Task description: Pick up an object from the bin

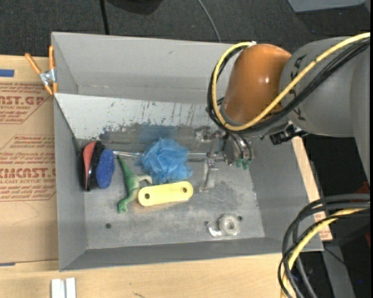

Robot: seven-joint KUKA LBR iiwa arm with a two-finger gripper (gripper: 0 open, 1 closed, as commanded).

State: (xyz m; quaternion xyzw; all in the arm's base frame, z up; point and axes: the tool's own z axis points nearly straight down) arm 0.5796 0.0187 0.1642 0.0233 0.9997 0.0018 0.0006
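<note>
Orange wrist cover (255, 82) over gripper (212, 165), spread impossible to tell, just beside blue mesh puff (166, 157) mid-bin.

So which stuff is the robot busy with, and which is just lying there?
In the job: gripper; grey bin; blue mesh puff beside the gripper.
Just lying about: yellow flat piece; green toy; blue oval and red thing at left; silver ring.

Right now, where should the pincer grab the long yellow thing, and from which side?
Probably across its narrow middle, coming straight down from above. The yellow bar lies flat on the bin floor, and its long edges look free there, while the green toy crowds its left end.
</note>
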